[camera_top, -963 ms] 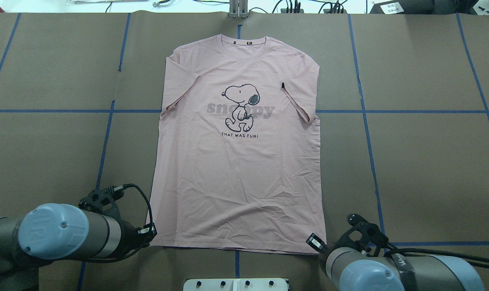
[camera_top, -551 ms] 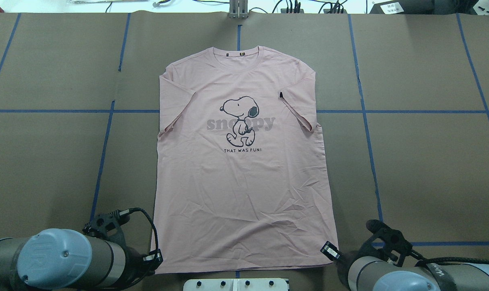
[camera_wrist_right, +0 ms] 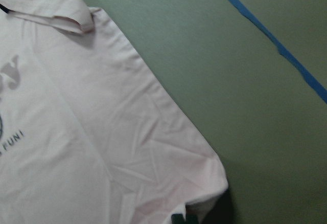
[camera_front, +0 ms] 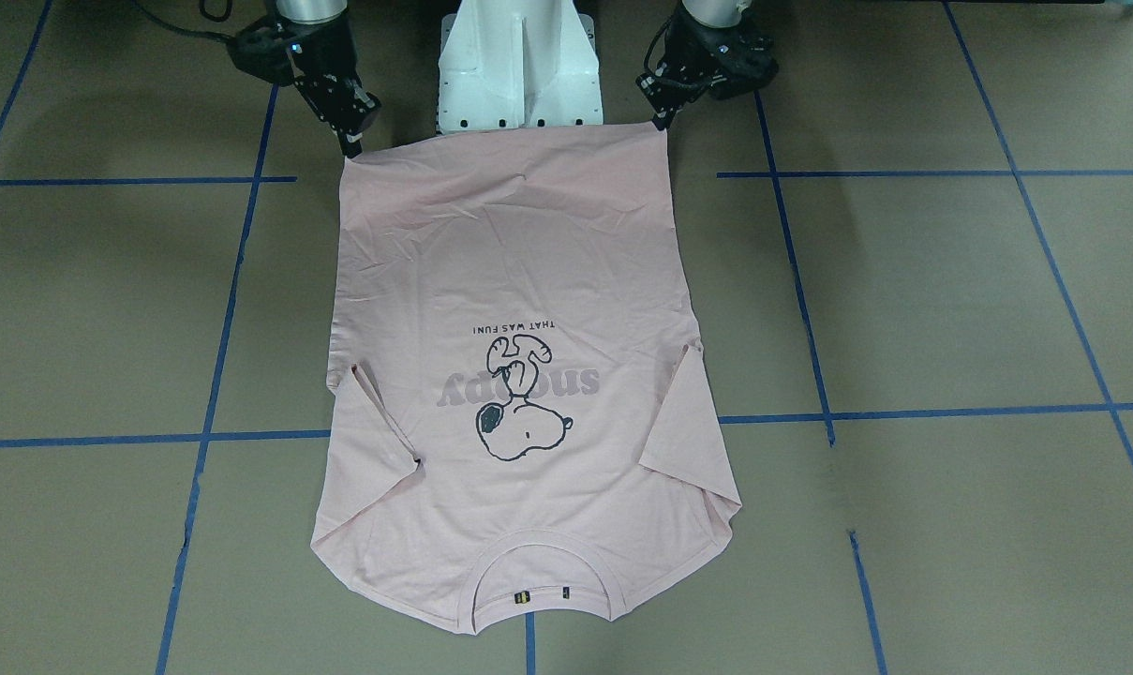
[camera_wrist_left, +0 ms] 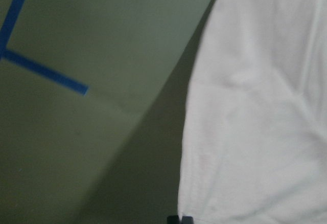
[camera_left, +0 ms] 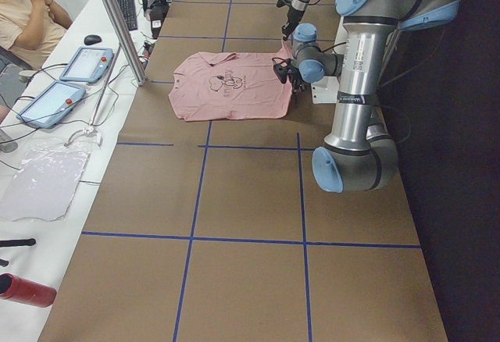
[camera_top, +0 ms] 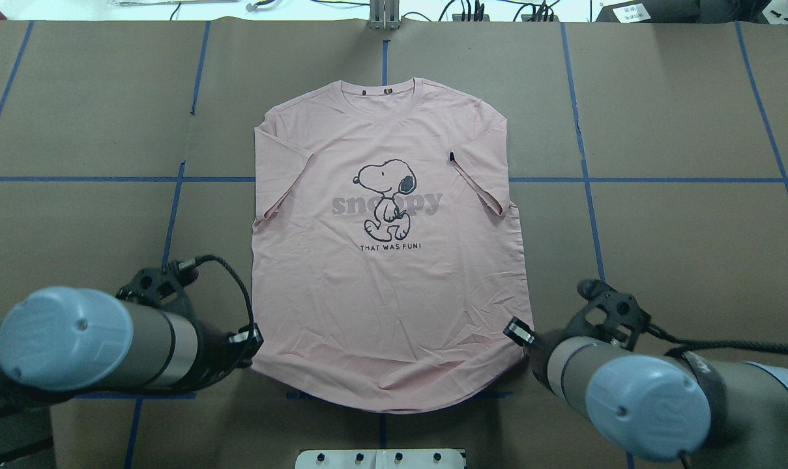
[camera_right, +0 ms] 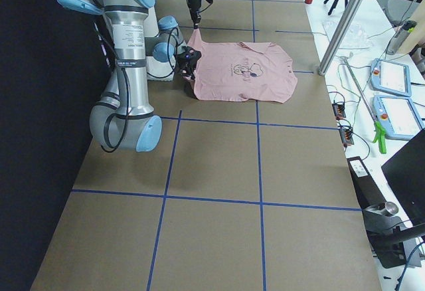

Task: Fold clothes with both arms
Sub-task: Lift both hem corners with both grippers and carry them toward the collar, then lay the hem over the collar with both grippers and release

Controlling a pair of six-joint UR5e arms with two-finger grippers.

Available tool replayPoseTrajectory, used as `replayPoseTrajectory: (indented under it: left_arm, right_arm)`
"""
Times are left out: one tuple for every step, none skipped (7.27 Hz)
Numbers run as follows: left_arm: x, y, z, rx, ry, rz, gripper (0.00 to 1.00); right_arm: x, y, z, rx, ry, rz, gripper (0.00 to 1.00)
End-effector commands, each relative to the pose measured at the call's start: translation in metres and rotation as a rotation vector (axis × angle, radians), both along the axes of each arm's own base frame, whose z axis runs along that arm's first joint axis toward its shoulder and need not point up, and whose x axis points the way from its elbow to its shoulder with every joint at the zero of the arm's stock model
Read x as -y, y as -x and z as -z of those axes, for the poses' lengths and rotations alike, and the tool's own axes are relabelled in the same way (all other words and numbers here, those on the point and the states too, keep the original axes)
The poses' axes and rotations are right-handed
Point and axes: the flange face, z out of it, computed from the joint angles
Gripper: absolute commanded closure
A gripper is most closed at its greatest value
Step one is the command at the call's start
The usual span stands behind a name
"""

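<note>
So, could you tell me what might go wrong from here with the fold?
1. The left gripper and right gripper each pinch only a corner tip of the shirt, so either corner could slip out.
2. The hem sags between them in the overhead view, so the fold might land bowed or creased.
</note>
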Motion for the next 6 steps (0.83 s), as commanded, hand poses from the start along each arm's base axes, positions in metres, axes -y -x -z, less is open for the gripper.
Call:
replayPoseTrajectory:
  left_arm:
    - [0.106,-0.003,-0.014,0.087,-0.099,0.08,1.0]
    - [0.155,0.006,-0.023,0.133,-0.158,0.096,1.0]
    - [0.19,0.021,-0.032,0.148,-0.211,0.119,1.0]
    - [0.205,0.038,-0.03,0.14,-0.238,0.144,1.0]
    - [0.209,0.04,-0.022,0.132,-0.245,0.154,1.0]
    - [0.21,0.04,-0.019,0.127,-0.245,0.158,1.0]
  right_arm:
    - [0.117,0.038,0.012,-0.1,-0.095,-0.064,1.0]
    - [0.168,0.028,0.01,-0.155,-0.124,-0.093,1.0]
    - [0.204,0.016,-0.002,-0.216,-0.135,-0.095,1.0]
    - [0.237,0.004,0.003,-0.234,-0.141,-0.096,1.0]
    - [0.247,-0.005,0.004,-0.236,-0.137,-0.095,1.0]
    - [0.253,-0.003,-0.004,-0.259,-0.135,-0.081,1.0]
